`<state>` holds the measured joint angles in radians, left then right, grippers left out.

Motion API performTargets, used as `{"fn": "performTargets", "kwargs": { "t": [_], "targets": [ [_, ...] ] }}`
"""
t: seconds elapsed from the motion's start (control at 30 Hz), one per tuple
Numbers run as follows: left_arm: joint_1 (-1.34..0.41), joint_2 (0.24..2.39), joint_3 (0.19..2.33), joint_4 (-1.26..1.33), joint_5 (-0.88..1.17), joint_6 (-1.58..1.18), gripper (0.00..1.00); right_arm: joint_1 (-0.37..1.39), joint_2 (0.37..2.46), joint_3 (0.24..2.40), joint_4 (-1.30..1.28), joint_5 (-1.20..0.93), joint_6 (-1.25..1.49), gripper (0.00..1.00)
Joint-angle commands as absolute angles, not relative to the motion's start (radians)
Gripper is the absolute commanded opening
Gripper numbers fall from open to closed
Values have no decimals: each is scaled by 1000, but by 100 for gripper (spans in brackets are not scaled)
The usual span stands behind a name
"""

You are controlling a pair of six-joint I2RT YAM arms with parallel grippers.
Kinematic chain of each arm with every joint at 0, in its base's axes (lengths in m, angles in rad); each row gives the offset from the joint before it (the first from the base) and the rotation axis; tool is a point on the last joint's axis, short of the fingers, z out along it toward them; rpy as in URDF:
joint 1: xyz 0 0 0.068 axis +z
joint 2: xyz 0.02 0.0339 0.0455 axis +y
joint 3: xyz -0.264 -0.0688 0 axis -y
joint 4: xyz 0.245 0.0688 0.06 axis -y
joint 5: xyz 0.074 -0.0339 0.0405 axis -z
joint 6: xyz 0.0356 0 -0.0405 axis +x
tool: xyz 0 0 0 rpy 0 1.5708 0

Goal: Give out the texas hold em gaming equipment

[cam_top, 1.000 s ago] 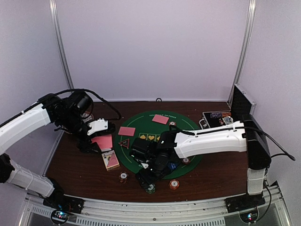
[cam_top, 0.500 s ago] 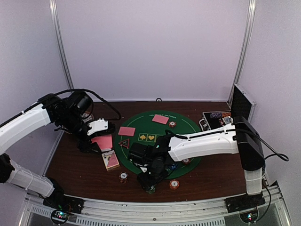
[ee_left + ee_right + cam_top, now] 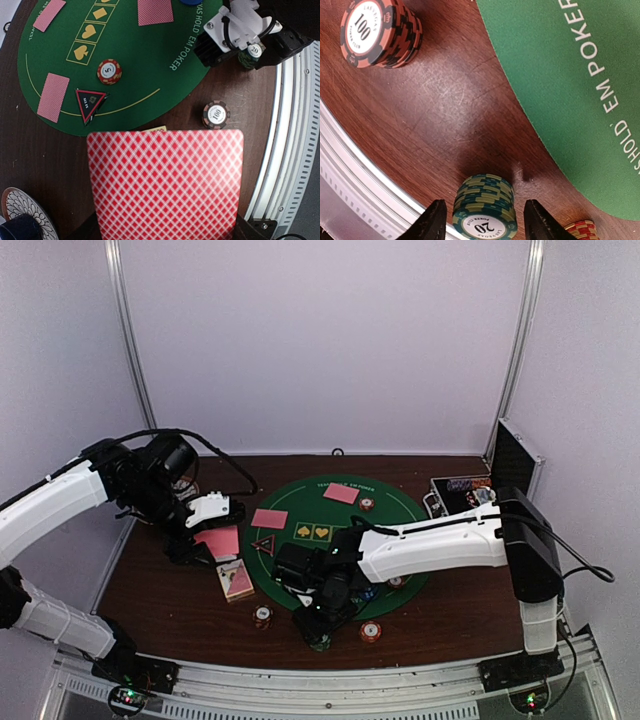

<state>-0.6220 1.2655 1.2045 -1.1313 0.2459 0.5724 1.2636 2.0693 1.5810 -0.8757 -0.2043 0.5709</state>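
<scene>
At the left gripper [image 3: 200,538]: holds one pink-backed card [image 3: 165,180] by its side edges, patterned back up and roughly level. Hovers over the brown table [image 3: 150,590] just left of the green felt mat [image 3: 330,555], just far of the deck [image 3: 236,580] lying on the wood.

At the right gripper [image 3: 485,206]: reaches down to the near strip of table, just off the mat's near rim. Straddles a green chip stack [image 3: 482,192] marked 20, standing on the wood. Fingers [image 3: 436,220] apart, one on each side of the stack, with a thin sliver of gap at each; no clear contact.

Near the green stack, to its left on the bare wood: a salmon-and-black chip stack [image 3: 377,32] marked 100. To its right, also off the felt: an orange chip stack [image 3: 370,631].

On the mat: three more cards, backs up, one at the left [image 3: 52,96] just far of a black-and-red triangular marker [image 3: 91,98]. Near that marker, a red chip [image 3: 109,71] marked 5. Toward the far edge, close to another card [image 3: 341,493], a further small chip [image 3: 367,504].

At the far right of the table: the black-and-silver case [image 3: 465,490], open, lid upright.
</scene>
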Motion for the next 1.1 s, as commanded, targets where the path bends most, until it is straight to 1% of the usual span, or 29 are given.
{"fn": "performTargets", "kwargs": {
  "t": [0.0, 0.17, 0.3, 0.7, 0.97, 1.07],
  "targets": [
    [-624, 1254, 1228, -1130, 255, 568, 0, 1271, 2086, 1588, -885, -217, 565, 57],
    [-624, 1255, 1229, -1130, 262, 568, 0, 1275, 2087, 1581, -887, -223, 562, 57],
    [-624, 1255, 1227, -1129, 261, 567, 0, 1276, 2086, 1578, -889, -219, 563, 53],
    [-624, 1253, 1228, -1130, 255, 568, 0, 1275, 2083, 1603, -934, -172, 551, 32],
    [-624, 1252, 1230, -1130, 260, 568, 0, 1268, 2065, 1626, -956, -154, 546, 20],
    [-624, 1249, 1227, -1130, 256, 566, 0, 1251, 2034, 1636, -962, -155, 550, 18]
  ]
}}
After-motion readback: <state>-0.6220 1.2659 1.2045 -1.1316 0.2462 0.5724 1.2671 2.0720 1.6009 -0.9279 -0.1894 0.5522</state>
